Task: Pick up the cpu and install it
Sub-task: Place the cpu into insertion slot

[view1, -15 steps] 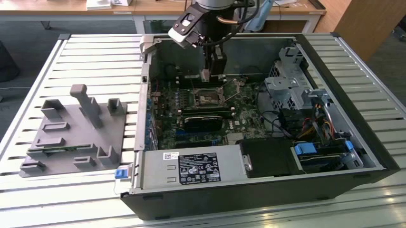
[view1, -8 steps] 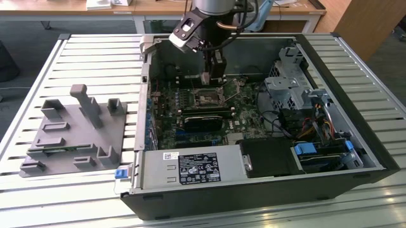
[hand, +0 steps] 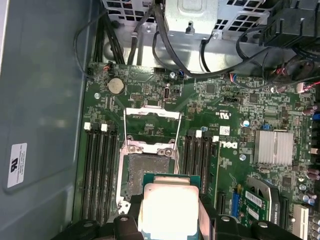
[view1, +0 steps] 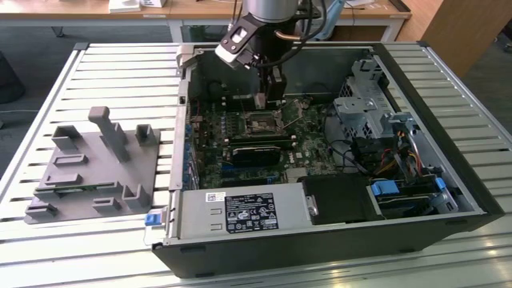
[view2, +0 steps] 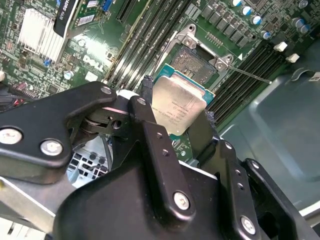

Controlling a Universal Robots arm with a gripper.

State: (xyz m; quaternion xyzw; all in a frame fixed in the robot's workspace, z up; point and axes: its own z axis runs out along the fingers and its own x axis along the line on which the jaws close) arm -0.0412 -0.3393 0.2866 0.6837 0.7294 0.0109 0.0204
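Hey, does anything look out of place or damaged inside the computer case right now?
Nothing stands out. The gripper is shut on the cpu, holding it above the motherboard near the open socket, whose metal cover is flipped up. No spill or damage is visible.

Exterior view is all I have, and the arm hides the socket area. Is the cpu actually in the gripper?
Observer: Yes. In the second wrist view the gripper is shut on the cpu, with a finger on each of two opposite edges.
Operator: Is the socket open?
Observer: In the first wrist view the socket lies bare, with its load plate swung up.
Operator: Is the chip seated?
Observer: No. In both wrist views it is held clear of the board, not in the socket.
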